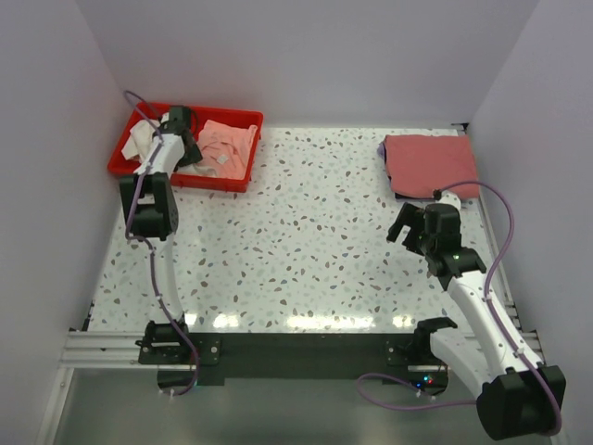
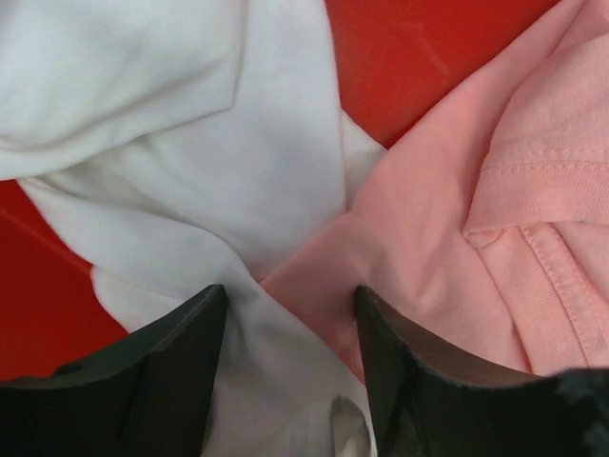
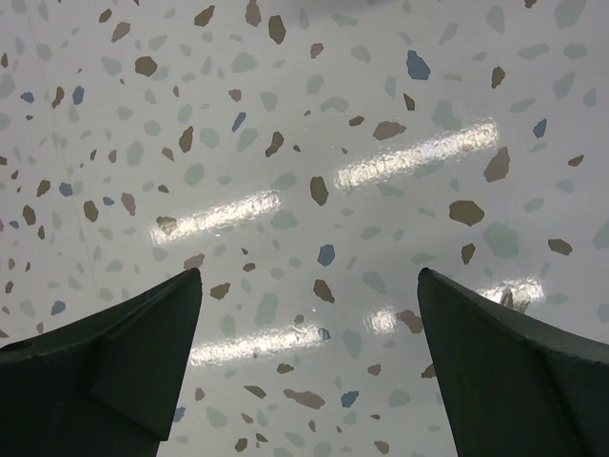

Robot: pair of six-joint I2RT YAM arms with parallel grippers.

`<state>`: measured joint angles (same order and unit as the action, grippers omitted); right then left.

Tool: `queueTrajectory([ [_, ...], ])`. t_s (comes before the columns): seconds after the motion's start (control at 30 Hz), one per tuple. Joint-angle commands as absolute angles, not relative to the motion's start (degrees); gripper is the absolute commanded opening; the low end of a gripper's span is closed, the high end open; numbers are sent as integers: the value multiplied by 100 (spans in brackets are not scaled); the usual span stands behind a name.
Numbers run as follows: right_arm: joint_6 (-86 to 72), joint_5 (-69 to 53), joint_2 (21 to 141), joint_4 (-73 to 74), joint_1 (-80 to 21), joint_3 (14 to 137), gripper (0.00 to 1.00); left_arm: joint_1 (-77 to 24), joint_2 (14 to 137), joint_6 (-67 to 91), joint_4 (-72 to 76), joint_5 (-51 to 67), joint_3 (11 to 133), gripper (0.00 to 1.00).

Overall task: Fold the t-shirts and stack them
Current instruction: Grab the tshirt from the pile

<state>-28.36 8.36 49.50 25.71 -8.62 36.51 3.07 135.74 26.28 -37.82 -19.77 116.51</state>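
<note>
A white t-shirt and a pale pink t-shirt lie crumpled side by side in a red tray at the far left. My left gripper is down in the tray, where the two shirts meet. In the left wrist view it is open, with white cloth and the pink cloth's edge between its fingers. A dusty-red t-shirt lies folded at the far right. My right gripper is open and empty over the bare table, just in front of that shirt. The white shirt's chest print is hidden.
The speckled table lies between the tray and the folded shirt. The red tray floor shows between the cloths. White walls close in on the left, the back and the right. The right wrist view shows only the open gripper over tabletop.
</note>
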Motion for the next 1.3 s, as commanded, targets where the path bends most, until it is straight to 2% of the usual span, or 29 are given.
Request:
queueTrajectory([
  [0.0,-2883,1063,4940,2540,-870,3762,99,378,13825,2470,-3630,-1741,11795,58],
  [0.07,-2874,1072,4948,2549,-870,3753,99,378,13825,2496,-3639,-1758,11795,32],
  [0.1,-2883,1064,4948,2549,-861,3753,99,378,13764,2513,-3647,-1775,11786,16],
  [0.13,-2883,1072,4966,2549,-870,3762,99,378,13720,2522,-3639,-1836,11777,10],
  [0.17,-2874,1081,4966,2549,-861,3753,99,387,13659,2531,-3621,-1872,11769,0],
  [0.73,-2874,1011,4913,2558,-870,3744,99,387,11848,2452,-3445,-2066,11848,0],
  [0.8,-2874,993,4922,2549,-870,3744,99,387,11621,2461,-3314,-2030,11874,2],
  [1.07,-2865,1011,4922,2575,-870,3744,99,378,11075,2540,-2936,-1372,11900,2],
  [1.27,-2865,1019,4966,2575,-861,3744,99,290,10837,2417,-2277,-739,11365,6],
])
